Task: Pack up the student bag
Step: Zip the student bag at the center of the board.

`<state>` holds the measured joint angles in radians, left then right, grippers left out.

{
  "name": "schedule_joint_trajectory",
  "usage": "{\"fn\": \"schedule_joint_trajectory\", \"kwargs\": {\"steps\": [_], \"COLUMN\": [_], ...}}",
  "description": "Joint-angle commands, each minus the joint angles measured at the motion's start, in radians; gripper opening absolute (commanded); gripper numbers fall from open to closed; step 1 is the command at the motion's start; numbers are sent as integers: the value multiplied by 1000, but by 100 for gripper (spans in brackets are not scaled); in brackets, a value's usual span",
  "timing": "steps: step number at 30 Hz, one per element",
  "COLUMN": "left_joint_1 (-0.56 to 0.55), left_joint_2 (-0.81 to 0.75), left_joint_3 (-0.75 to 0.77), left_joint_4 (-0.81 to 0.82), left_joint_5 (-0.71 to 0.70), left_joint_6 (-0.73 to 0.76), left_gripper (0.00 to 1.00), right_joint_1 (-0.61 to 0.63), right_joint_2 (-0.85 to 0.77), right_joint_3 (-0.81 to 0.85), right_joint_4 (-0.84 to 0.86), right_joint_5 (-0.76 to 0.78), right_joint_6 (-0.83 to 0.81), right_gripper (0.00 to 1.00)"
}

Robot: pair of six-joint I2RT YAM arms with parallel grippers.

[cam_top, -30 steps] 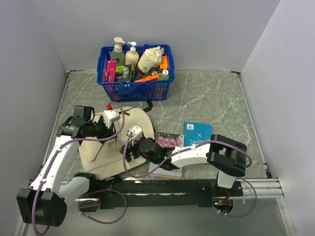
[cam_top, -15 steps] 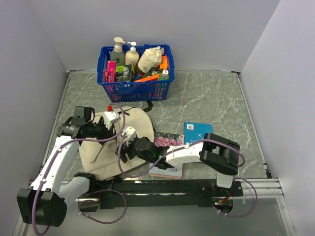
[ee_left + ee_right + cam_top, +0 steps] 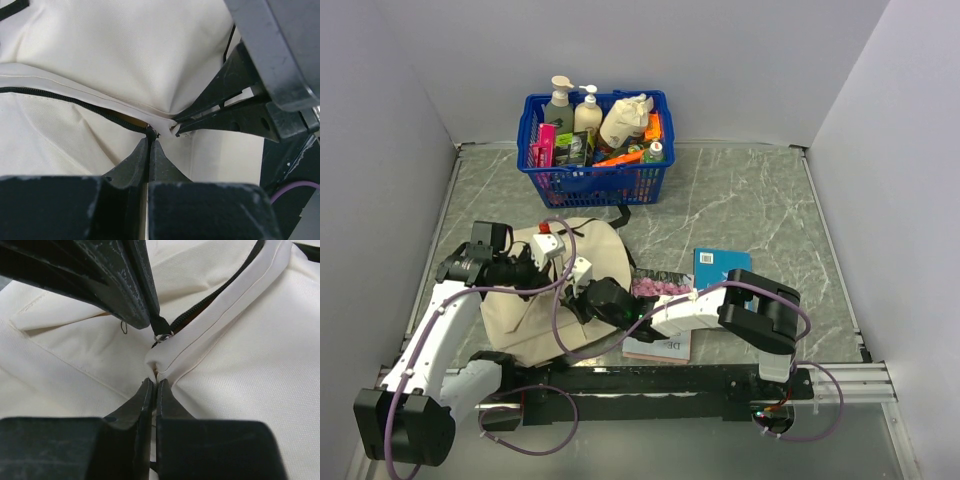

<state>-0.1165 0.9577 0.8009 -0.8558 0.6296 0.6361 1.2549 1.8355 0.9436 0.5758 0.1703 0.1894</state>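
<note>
Your left claw (image 3: 150, 135) pinches the zipper pull (image 3: 160, 326). Your right claw (image 3: 155, 384) pinches the bag (image 3: 240, 370) right beside it.

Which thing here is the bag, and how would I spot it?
On the grey marbled table, look just in front of the blue basket at the back. There, towards the left, lies the student bag: large, soft, cream fabric with a black zipper, unlike the flat printed books on its right.

The left tool (image 3: 151, 136) pinches the student bag (image 3: 125, 60) zipper (image 3: 65, 97), right tool (image 3: 176, 131) alongside.
</note>
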Motion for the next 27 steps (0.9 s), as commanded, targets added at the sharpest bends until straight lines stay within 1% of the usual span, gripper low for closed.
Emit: {"fn": "schedule_joint_trajectory", "kwargs": {"steps": [1, 7, 10, 13, 15, 18, 22, 27], "left_joint_1": [-2, -2, -2, -2, -2, -2, -2, 5], "left_joint_2": [-28, -33, -22, -7, 13, 53, 104, 130], "left_joint_3": [-8, -88, -111, -86, -49, 4, 50, 17], "left_joint_4": [1, 52, 115, 188, 254, 291, 307, 343], "left_joint_5": [-5, -60, -87, -97, -99, -84, -103, -185], "left_joint_6": [40, 79, 77, 42, -12, -55, -52, -23], "left_gripper": [1, 1, 1, 1, 1, 1, 1, 1], "right_joint_1": [-2, -2, 1, 1, 3, 11, 21, 46], "right_joint_2": [-27, -76, -119, -150, -156, -160, -180, -217], "right_joint_3": [14, -20, -45, -71, -74, -69, -72, -80], "right_joint_4": [-4, -11, -24, -43, -56, -80, -105, -143], "right_joint_5": [3, 1, 5, -14, -35, -51, -61, -51], "right_joint_6": [4, 8, 2, 5, 5, -7, -21, -42], "right_gripper": [0, 0, 0, 0, 0, 0, 0, 0]}}
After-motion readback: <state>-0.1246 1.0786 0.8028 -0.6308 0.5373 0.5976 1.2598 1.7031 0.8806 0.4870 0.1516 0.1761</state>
